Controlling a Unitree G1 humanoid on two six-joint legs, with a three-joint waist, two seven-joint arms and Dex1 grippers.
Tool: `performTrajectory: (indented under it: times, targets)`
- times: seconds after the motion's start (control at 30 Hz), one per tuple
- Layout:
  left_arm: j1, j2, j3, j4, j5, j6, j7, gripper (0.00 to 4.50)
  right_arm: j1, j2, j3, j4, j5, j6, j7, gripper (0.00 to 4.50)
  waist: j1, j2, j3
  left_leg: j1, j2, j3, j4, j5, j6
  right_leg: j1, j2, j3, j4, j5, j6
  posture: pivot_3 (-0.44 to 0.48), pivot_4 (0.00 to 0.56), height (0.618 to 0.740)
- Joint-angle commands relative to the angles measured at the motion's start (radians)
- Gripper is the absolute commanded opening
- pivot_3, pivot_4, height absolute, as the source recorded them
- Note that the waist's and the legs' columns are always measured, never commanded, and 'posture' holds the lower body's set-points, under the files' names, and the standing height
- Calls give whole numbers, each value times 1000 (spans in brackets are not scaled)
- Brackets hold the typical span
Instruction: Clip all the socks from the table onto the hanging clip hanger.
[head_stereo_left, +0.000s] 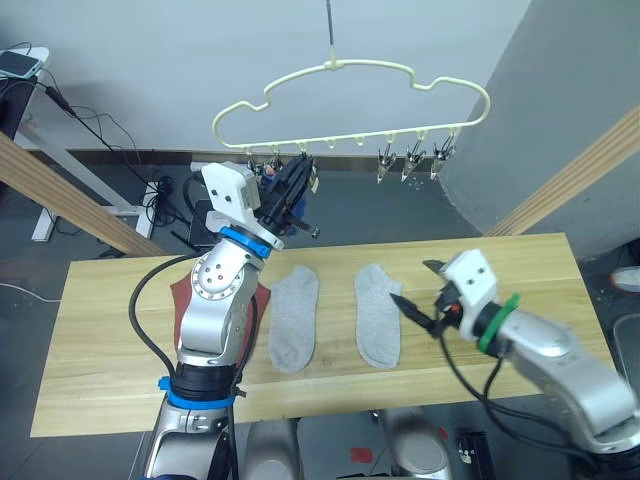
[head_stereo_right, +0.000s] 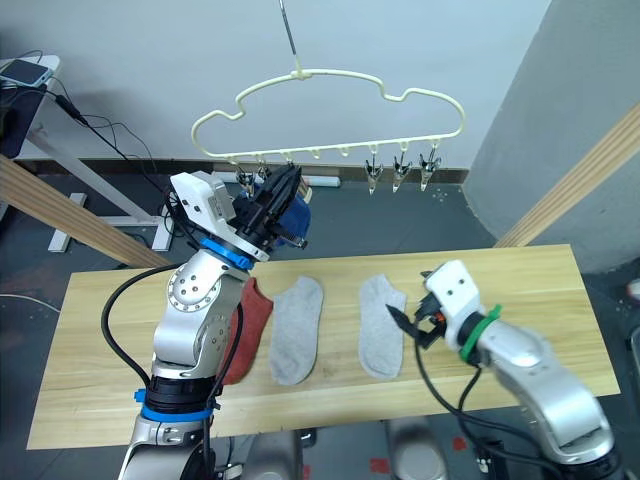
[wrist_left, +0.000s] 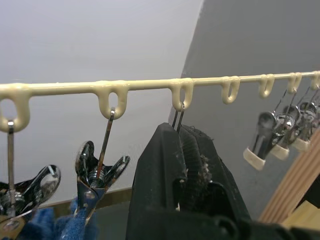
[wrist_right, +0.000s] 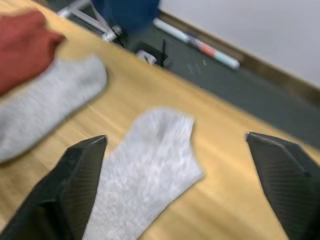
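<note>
Table (head_stereo_left: 520, 270) of pale planks, over a dark floor before a white wall, bearing two grey socks (head_stereo_left: 295, 318) and a rust-red sock (head_stereo_right: 250, 340). Left gripper (head_stereo_left: 290, 190), fingers together, at the clip hanger (head_stereo_left: 350, 100) beside a clipped blue sock (head_stereo_right: 292, 218); right gripper (head_stereo_left: 420, 290), jaws wide and empty, just beside the right grey sock.

Lab or test room: bare white wall (head_stereo_left: 150, 60), dark floor with loose cables (head_stereo_left: 100, 130) and power strip (head_stereo_left: 155, 195) at left, desk leg (head_stereo_left: 70, 175) upper left, plain plank table (head_stereo_left: 100, 330) centre.

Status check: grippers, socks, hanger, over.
Left gripper shut at clip hanger. Right gripper open over grey sock. Second grey sock, rust-red sock on table.
</note>
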Motion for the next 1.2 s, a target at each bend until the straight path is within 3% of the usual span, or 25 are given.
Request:
performTrajectory:
  times: [0.03, 0.23, 0.47, 0.6, 0.77, 0.93, 1.07, 1.2]
  targets:
    - [9, 10, 1, -48, -16, 17, -11, 0, 0, 87, 99, 79, -113, -53, -88, 4482, -4, 0, 0, 0, 0, 0, 0, 0, 0, 0, 0, 0, 0, 0, 0, -257, 374, 730]
    - [16, 17, -6, -67, -25, 42, -20, 0, -43, 264, 154, 308, -231, -149, -191, 4482, -5, 0, 0, 0, 0, 0, 0, 0, 0, 0, 0, 0, 0, 0, 0, -248, 373, 730]
    - [19, 22, -7, -75, -28, 53, -26, 0, -44, 344, 110, 455, -239, -174, -186, 4482, -4, 0, 0, 0, 0, -1, -1, 0, 0, 0, 0, -1, 0, 0, 0, -237, 371, 730]
    - [20, 31, -2, -79, -38, 66, -40, 0, -22, 338, 92, 468, -243, -165, -168, 3541, -4, 0, -1, 0, 0, -1, 0, 0, 1, 0, 0, 0, 0, 0, 0, -234, 370, 730]
    - [15, 45, 4, -82, -64, 85, -62, 0, -19, 323, 78, 467, -254, -183, -138, 1635, -4, 0, -1, 0, 0, -1, -1, 0, 1, 0, 0, -1, 0, 0, 0, -234, 368, 730]
    - [7, 60, 15, -90, -110, 116, -94, 0, -43, 261, 81, 430, -274, -224, -72, 60, -4, 0, -1, 0, 0, -1, -1, 0, 1, 0, 0, -1, 0, 0, 0, -239, 373, 730]
    - [-2, 65, 30, -103, -165, 151, -114, 0, -158, 147, 117, 355, -327, -343, 51, 60, -5, 0, -1, 0, 0, 0, 0, 0, 1, 0, 0, 0, 0, 1, 0, -249, 372, 730]
    - [-7, 67, 39, -113, -198, 183, -116, 0, -268, 131, 133, 368, -354, -442, 95, 60, -9, 0, -1, 0, 1, 0, 0, 0, 1, 0, 1, 0, 0, 2, 1, -257, 372, 730]
